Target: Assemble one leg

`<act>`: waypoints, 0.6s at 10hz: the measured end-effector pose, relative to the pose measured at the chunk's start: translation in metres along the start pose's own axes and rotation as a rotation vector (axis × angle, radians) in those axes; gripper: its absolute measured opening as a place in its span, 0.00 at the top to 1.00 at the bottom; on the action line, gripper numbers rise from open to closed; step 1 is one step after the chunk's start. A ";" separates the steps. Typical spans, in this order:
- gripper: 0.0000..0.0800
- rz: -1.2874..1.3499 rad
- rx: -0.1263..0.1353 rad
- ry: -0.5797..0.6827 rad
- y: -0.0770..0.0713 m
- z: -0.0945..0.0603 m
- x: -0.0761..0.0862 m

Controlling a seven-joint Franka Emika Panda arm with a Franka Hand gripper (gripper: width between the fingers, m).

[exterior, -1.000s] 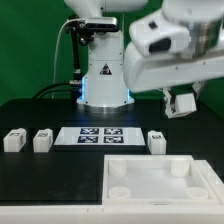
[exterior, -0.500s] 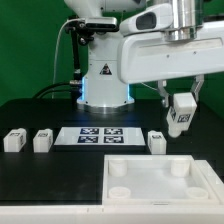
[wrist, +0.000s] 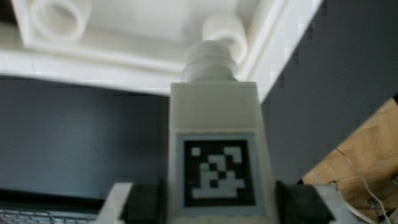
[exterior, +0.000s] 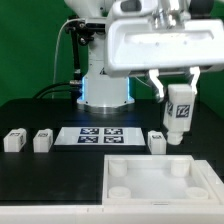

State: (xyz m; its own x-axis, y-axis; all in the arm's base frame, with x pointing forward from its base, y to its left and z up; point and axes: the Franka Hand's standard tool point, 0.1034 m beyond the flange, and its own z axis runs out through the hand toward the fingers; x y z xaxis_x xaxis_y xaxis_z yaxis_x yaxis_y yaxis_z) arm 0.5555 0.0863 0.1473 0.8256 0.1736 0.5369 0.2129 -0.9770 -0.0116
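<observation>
My gripper is shut on a white leg with a black-and-white tag on its face, holding it upright in the air above the far right corner of the large white tray-like part. In the wrist view the held leg runs from between my fingers toward the tray's corner socket. Three more legs lie on the black table: two at the exterior view's left and one below the held leg.
The marker board lies flat between the loose legs. The robot base stands behind it. The tray has round sockets in its corners and sits at the table's front edge.
The arm has swung toward the camera and turned; the held leg has risen a little and now hangs upright over the tray's far right corner.
</observation>
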 end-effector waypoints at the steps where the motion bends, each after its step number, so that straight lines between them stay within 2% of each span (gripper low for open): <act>1: 0.63 -0.001 0.004 -0.016 0.000 -0.001 0.005; 4: 0.63 -0.001 0.005 -0.017 -0.001 0.001 0.004; 6: 0.63 0.008 0.014 0.026 -0.005 0.019 0.012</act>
State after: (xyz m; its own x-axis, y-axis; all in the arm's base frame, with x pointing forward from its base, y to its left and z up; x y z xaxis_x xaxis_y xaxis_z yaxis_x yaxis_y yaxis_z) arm 0.5740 0.0951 0.1381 0.8137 0.1624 0.5581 0.2137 -0.9765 -0.0274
